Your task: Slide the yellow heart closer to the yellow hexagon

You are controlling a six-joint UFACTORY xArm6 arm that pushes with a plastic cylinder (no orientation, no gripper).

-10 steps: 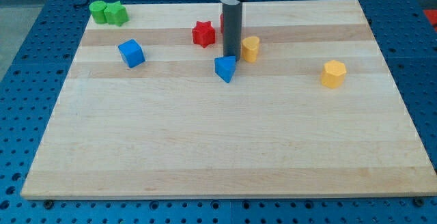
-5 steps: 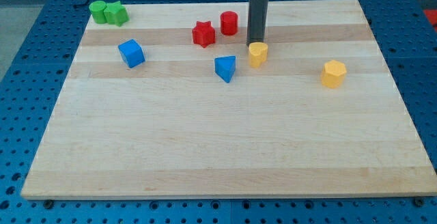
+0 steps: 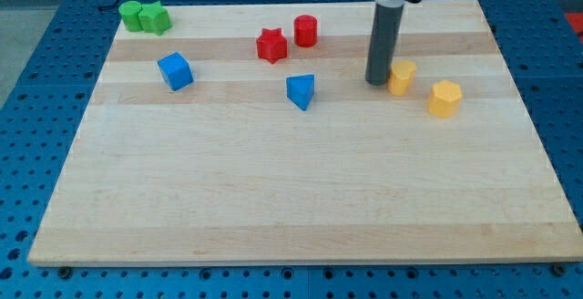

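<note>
The yellow heart (image 3: 402, 77) lies on the wooden board at the view's upper right. The yellow hexagon (image 3: 445, 98) sits just to its right and slightly lower, with a small gap between them. My tip (image 3: 377, 82) touches the board right against the heart's left side. The dark rod rises from it to the view's top edge.
A blue triangle (image 3: 301, 91) lies left of my tip. A red star (image 3: 271, 46) and a red cylinder (image 3: 306, 31) sit at the upper middle. A blue cube (image 3: 175, 71) is at the left. Two green blocks (image 3: 146, 16) sit at the board's top left corner.
My tip has moved to the view's right, from beside the blue triangle. The yellow heart has slid right with it and now lies close to the yellow hexagon.
</note>
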